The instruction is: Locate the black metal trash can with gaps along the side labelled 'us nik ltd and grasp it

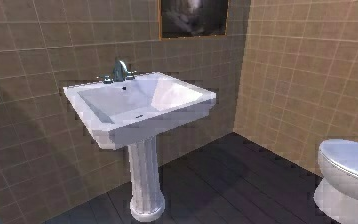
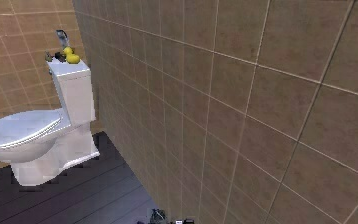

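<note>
Gripper: the gripper (image 2: 159, 217) is a small dark tip at the arm side view's bottom edge, near the middle, with pale flecks just to its right. The frame cuts off most of it.
Jaws: the pictures do not show how they stand. The far end is too cropped to tell whether it holds anything.
Surface: a dark plank floor (image 2: 77, 195) of near-black boards lies around the tip and meets the wall just beside it. The same dark boards cover the ground in the forward view.
Nearest wall: a tan tiled wall (image 2: 247, 100) of large square tiles with pale grout lines takes up the arm side view's middle and right. It runs away to a corner at the upper left.
Toilet: a white toilet (image 2: 37, 135) stands on the floor at the arm side view's left, lid down, tank next to the tiled wall, well apart from the gripper. A white bowl shows at the forward view's right edge.
On the tank: a small yellow object (image 2: 73, 57) sits on the lid, with a darker grey object (image 2: 62, 40) just behind it. The yellow one looks like a rubber duck; the grey one is too small to name.
Sink: a white pedestal sink (image 1: 137, 108) stands left of the forward view's middle, column on the floor, back to a grey-brown tiled wall.
Faucet: a blue-grey faucet (image 1: 121, 72) sits at the basin's back rim.
Picture: a dark framed picture (image 1: 193, 17) hangs above and right of the sink, cut by the top edge.
Room: a tiled bathroom, with a corner to the right of the sink.
</note>
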